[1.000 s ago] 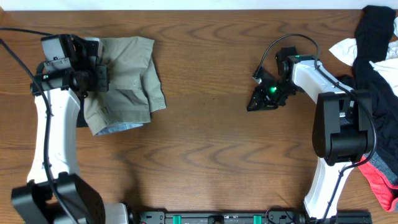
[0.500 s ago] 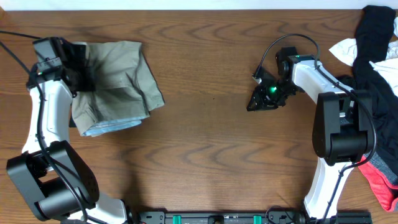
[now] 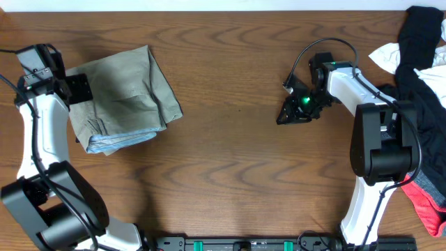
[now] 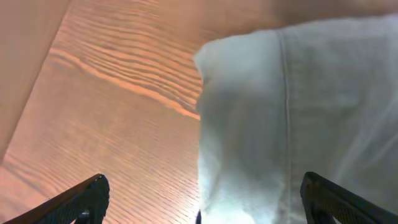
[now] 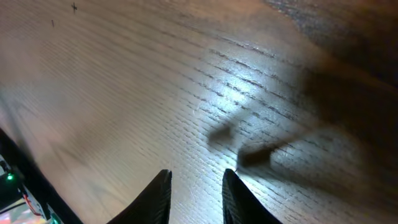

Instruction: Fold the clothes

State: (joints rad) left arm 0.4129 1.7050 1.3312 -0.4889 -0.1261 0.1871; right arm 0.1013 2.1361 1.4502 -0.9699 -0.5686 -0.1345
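While the shorts (image 3: 122,94) lie folded on the counter (image 3: 223,174), the left gripper (image 4: 211,199) is spread wide, holding nothing. The right gripper (image 5: 196,193) shows a small gap, empty too.

Khaki-green shorts (image 3: 122,97): folded to a compact rectangle, flat, pale blue lining showing along one edge; just ahead of left gripper (image 3: 75,89), not gripped. Black garment (image 3: 418,35), white garment (image 3: 389,56), coral-pink garment (image 3: 426,202): heaped unfolded, well to the right of right gripper (image 3: 293,111)

Open tabletop (image 3: 230,174) between shorts (image 3: 122,97), garment pile (image 3: 421,56)
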